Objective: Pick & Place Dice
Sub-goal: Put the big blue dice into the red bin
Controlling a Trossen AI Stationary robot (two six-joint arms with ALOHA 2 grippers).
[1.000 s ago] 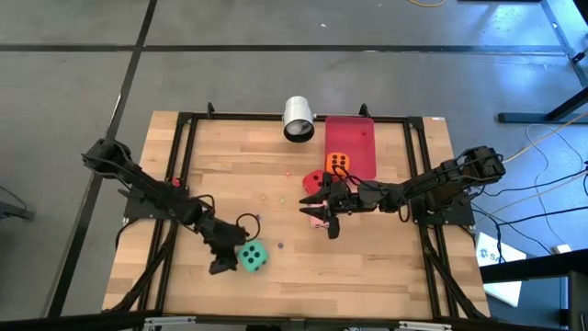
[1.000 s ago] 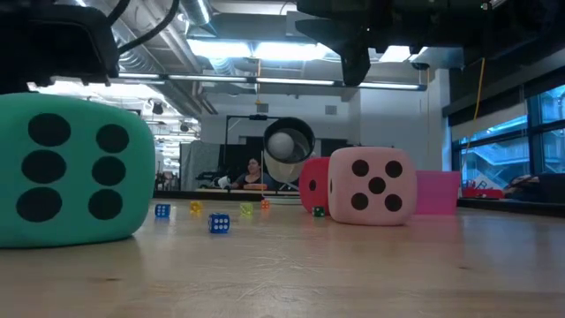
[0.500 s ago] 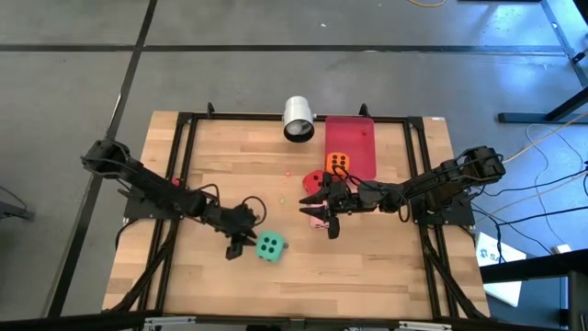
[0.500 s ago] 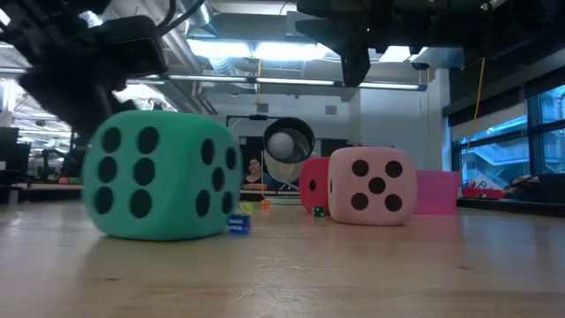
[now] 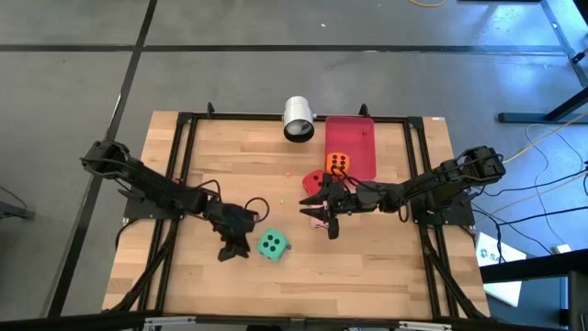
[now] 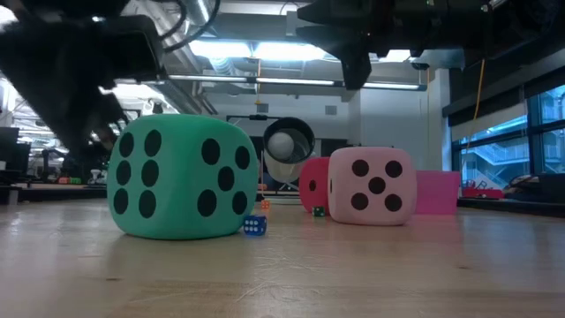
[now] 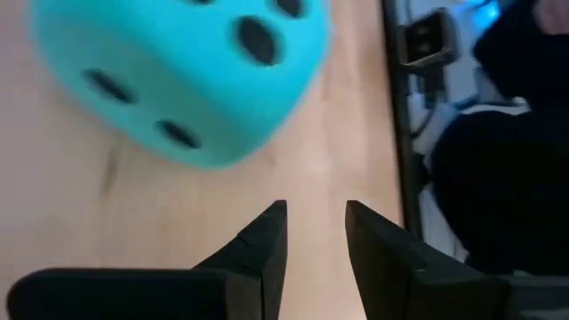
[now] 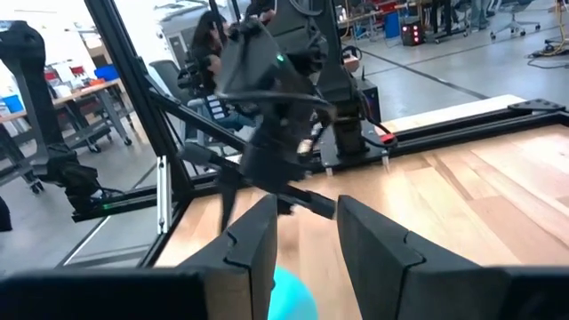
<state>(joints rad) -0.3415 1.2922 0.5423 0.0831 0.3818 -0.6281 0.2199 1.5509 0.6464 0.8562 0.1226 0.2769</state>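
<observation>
Low over the front left of the counter [image 5: 211,170], the left tool [image 5: 230,246] hung just beside the green die [image 5: 271,245], its fingers [image 7: 267,244] a narrow gap apart with nothing between them, clear of the die. That was the change: a second back the die sat nearer the front edge with the tool against it; since then it had been shoved toward the middle and turned, and the tool had slipped back to its left flank. From counter height the die showed a six-pip and a five-pip face meeting at a corner, resting flat, no long axis to speak of on a cube.

Over at centre, the right tool [image 5: 317,204] hovered above the pink die [image 6: 371,185], exactly where it had been a second before, fingers slightly parted and gripping nothing. The pink die sat flat, its five-pip face toward the low camera, touching or just in front of the red die [image 6: 312,184] beside it. Neither had budged.

Further out, the orange die [image 5: 338,163] sat on the red tray [image 5: 354,138] at the back, and the white cup [image 5: 298,119] lay on its side at the back edge, mouth toward the low camera. Tiny dice [image 6: 254,225] lay scattered on the wood, one blue one right at the green die's foot. Nothing stood between the green die and the tray but the right arm and its two dice.
</observation>
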